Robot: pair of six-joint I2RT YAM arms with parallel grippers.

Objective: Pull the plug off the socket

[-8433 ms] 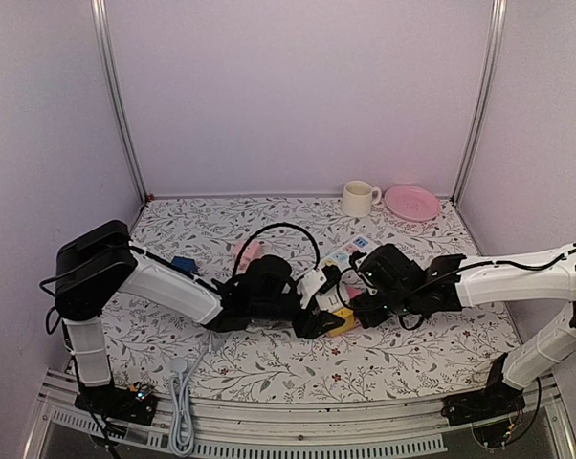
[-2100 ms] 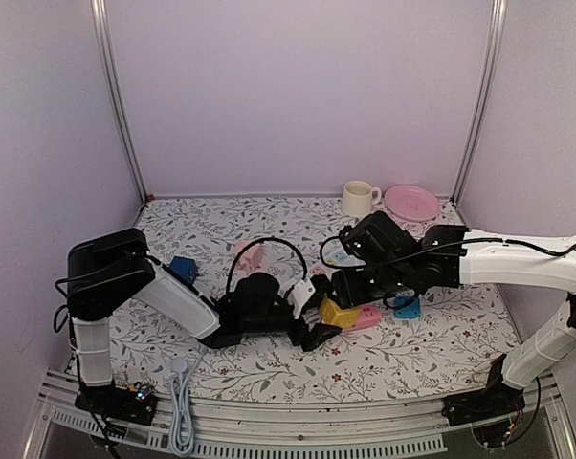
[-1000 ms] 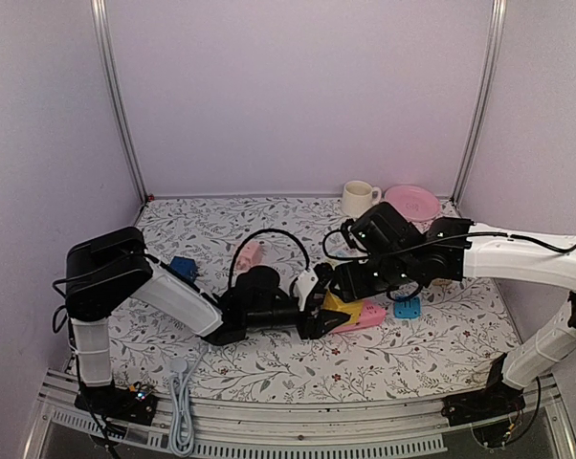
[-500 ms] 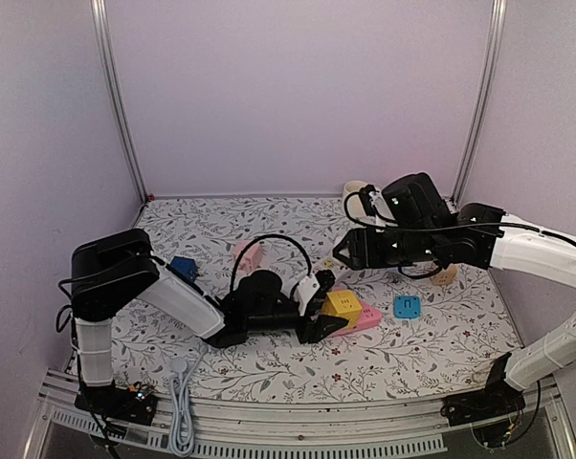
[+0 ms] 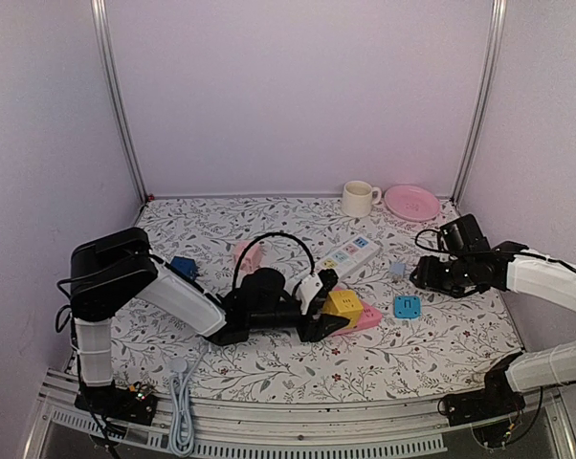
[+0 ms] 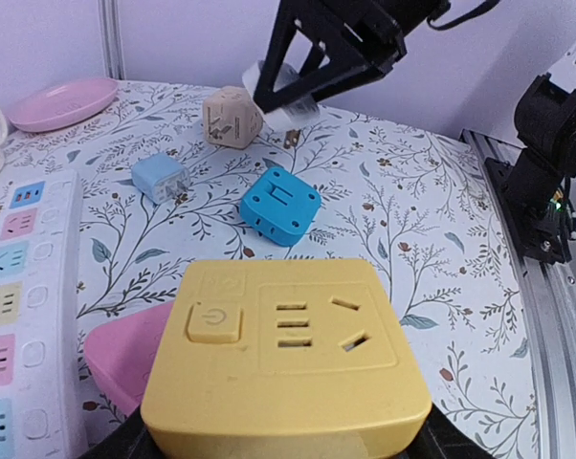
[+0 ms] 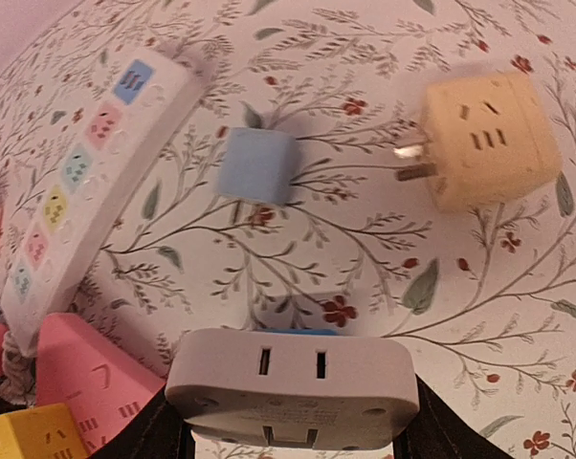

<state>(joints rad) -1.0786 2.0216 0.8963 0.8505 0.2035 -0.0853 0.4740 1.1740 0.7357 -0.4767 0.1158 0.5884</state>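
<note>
Left wrist view fills its lower half with the yellow plastic cube socket (image 6: pixel 283 354), which my left pincer (image 5: pixel 324 308) clamps from both sides (only dark finger edges peek out beneath it at the bottom of the frame). Its upper face shows a round button and outlet slots. At the top centre of that same view my right pincer (image 6: pixel 288 86) hangs closed on the white plastic plug (image 7: pixel 293 382), a metal prong showing below it, well apart from the socket. From the right wrist the plug sits at the bottom centre, squeezed between my two fingers. Above it on the floral-patterned table (image 7: pixel 365 57) lie a small light-blue plug (image 7: pixel 259 167) at centre and a beige cube adapter (image 7: pixel 489 139) at upper right, with a long white power strip with coloured outlets (image 7: pixel 87 182) running up the left side. In the top view a pink plastic socket block (image 5: pixel 367 317) lies just beside the yellow cube at centre, a blue square adapter (image 5: pixel 407 306) sits right of that, and a cream mug (image 5: pixel 360 199) and pink plate (image 5: pixel 412 202) stand at the back.
</note>
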